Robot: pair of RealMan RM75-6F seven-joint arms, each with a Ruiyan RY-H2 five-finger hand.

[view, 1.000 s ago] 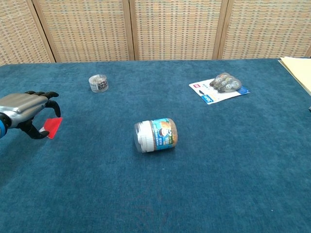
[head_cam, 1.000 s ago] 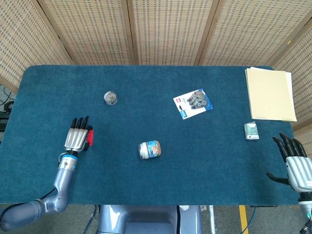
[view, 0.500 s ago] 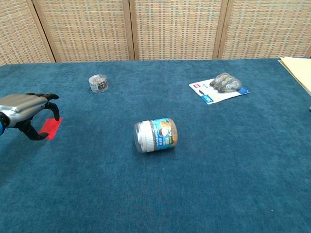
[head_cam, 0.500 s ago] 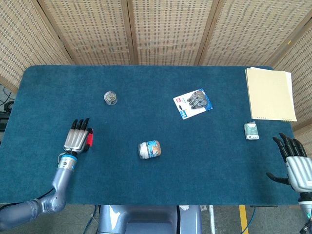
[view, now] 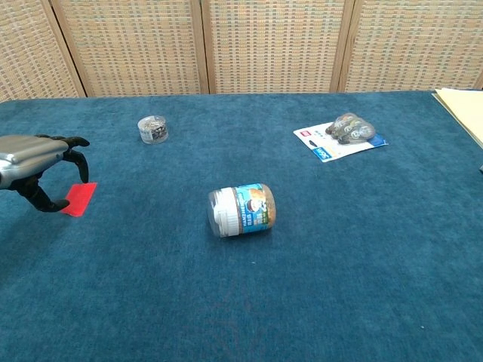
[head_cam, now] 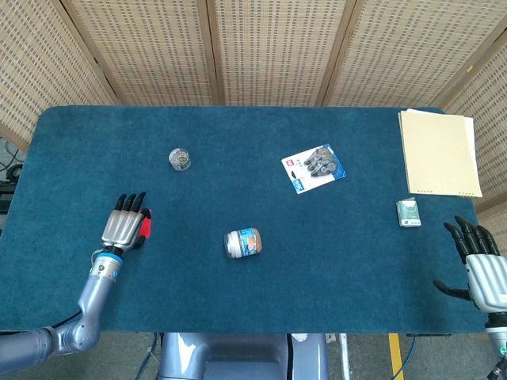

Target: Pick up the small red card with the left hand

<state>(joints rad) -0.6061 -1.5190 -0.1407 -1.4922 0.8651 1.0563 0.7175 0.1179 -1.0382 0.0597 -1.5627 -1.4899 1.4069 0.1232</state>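
The small red card [view: 78, 198] lies flat on the blue table cloth near the left edge; in the head view only a strip of the card [head_cam: 146, 226] shows beside the hand. My left hand [view: 34, 162] hovers just left of and above it, fingers arched in a claw with nothing in them; the thumb tip reaches down close to the card's left edge. From above, the left hand [head_cam: 123, 226] covers part of the card. My right hand [head_cam: 479, 265] is open with fingers spread, off the table's front right corner.
A labelled jar [view: 243, 210] lies on its side mid-table. A small round container [view: 153, 129] stands behind the card. A blister pack [view: 341, 136] lies at the back right, with a manila folder [head_cam: 440, 152] and a small box [head_cam: 408, 213] further right.
One second ago the card was tilted up at my left hand's fingers; now it lies flat. The left hand has drawn back to the left and risen slightly. The right hand has not moved.
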